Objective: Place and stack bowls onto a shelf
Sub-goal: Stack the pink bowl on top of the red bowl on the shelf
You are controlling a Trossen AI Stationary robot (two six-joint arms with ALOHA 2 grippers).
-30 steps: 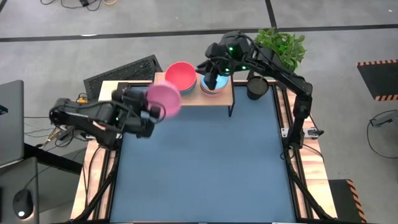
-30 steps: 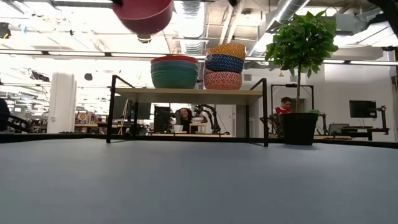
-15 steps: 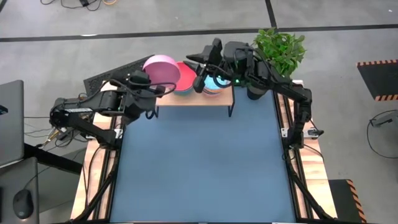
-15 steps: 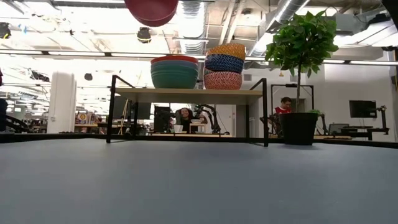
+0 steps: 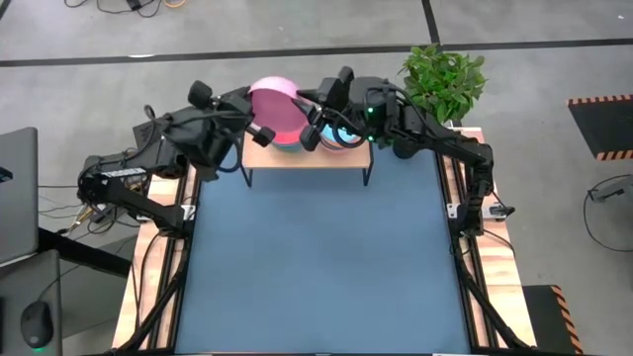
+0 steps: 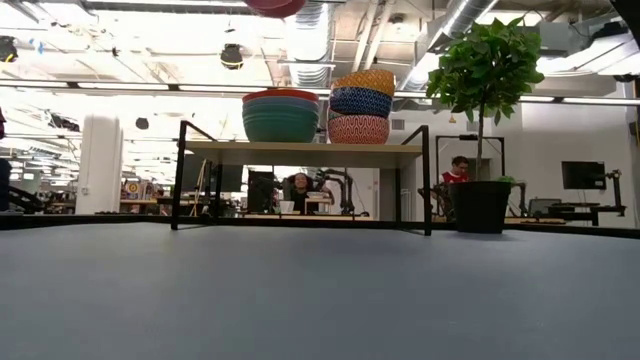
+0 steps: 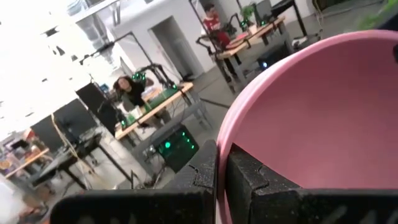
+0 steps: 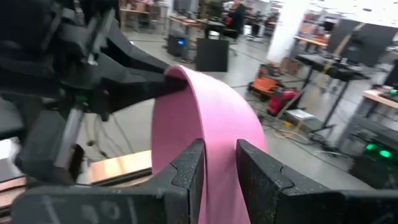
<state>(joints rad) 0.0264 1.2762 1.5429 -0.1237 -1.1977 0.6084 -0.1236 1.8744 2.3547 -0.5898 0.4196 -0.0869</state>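
**Two grippers at one pink bowl, high over the shelf**

Two arms meet above the shelf in the high view. The left gripper pinches one side of the pink bowl, the right gripper is still part open around the other, and the bowl hangs over the shelf's left end. One potted plant stands just beside the shelf's right end.

At table level, two stacks sit on the shelf. The left stack shows green below, then a grey-blue band and a red rim: three large bowls. The right stack counts three patterned ones, orange, then blue, then yellow on top. Only the pink bowl's underside peeks in, well above the left stack. Two people sit in the room beyond the shelf.

Left wrist view: its fingers are clamped on the bowl's rim, one inside, one outside.

Right wrist view: its fingers straddle the pink bowl's wall but have not yet closed on it.
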